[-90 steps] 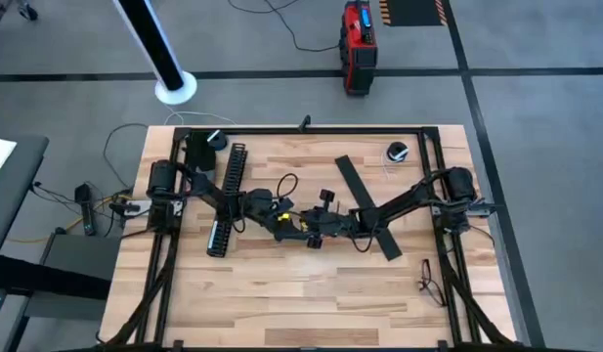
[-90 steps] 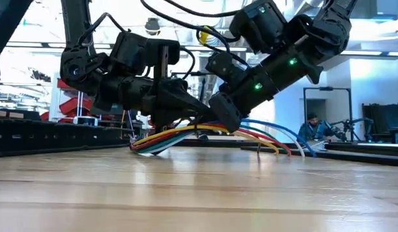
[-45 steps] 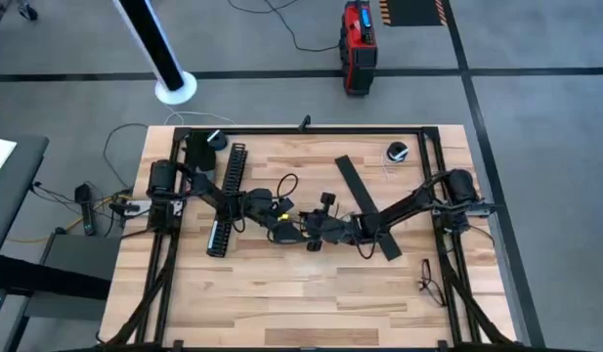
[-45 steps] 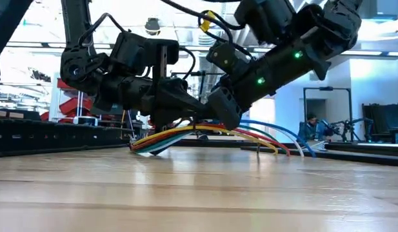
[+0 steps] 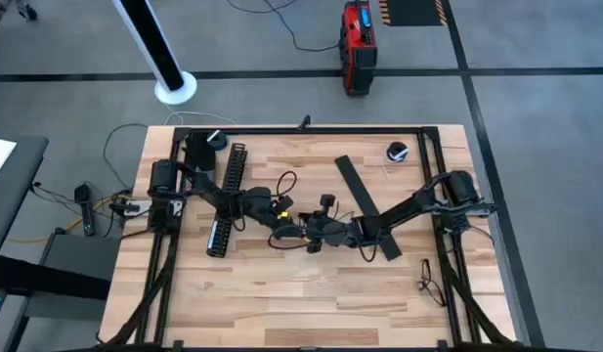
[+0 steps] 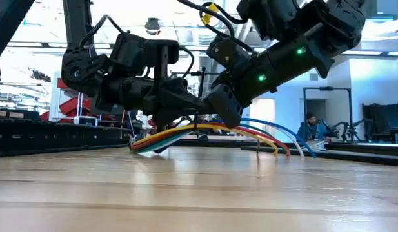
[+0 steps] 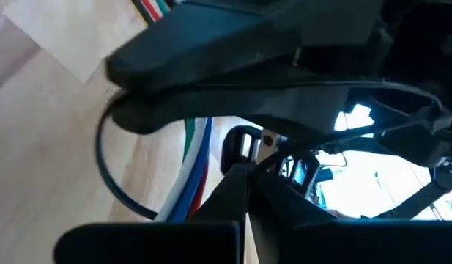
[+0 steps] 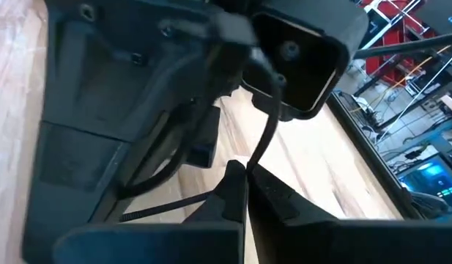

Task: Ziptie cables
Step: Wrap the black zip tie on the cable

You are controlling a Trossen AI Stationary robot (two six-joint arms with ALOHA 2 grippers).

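Both arms meet near the middle of the worktop [image 5: 281, 293], over the cables [image 6: 205, 134]. You have the left gripper [image 5: 293, 233] reaching in from the left edge and the right gripper [image 5: 316, 235] from the right edge, tips almost touching.

The cables (red, yellow, green, white and blue strands) lie as one bundle at the centre of the worktop. One end rests on the wood; the middle arches up just under the two grippers, which probably frees a gap below for the tie to pass.

In the left wrist view, the left gripper's fingers are pressed nearly together with a thin black strand, likely the zip tie [image 7: 108, 165], looping out beside them; whether they actually pinch it you cannot tell. In the right wrist view, the right gripper's fingers are drawn together to a point with a thin black strand rising from their tips, apparently pinched.

The black slotted channel [image 5: 226, 196] lies near the left edge and the flat black strip [image 5: 358, 196] toward the right edge, both clear of the bundle.
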